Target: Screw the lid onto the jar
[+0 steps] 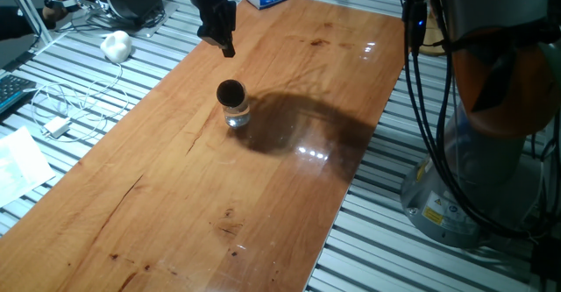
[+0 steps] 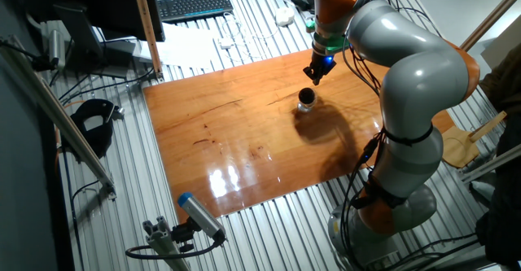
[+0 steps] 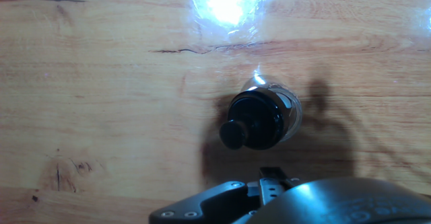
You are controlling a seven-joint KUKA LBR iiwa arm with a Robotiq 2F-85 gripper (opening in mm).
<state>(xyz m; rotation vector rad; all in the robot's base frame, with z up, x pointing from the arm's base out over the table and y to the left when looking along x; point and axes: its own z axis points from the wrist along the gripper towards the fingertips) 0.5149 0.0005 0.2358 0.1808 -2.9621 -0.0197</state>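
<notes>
Wood table [image 1: 175, 195]: lid [image 1: 230, 91] sat on jar [image 1: 236, 114], gripper [image 1: 227, 47] above, empty; fingers shut. Next: descend, grasp, twist.

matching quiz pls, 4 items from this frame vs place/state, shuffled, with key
1. lid
2. jar
3. gripper
4. white lumpy ball

A. off the wooden board, on the metal slats
B. above the board, holding nothing
C. clear glass, standing on the wooden board
D. black, sitting on top of the jar

Pairs: 1-D, 2-C, 3-B, 4-A
</notes>
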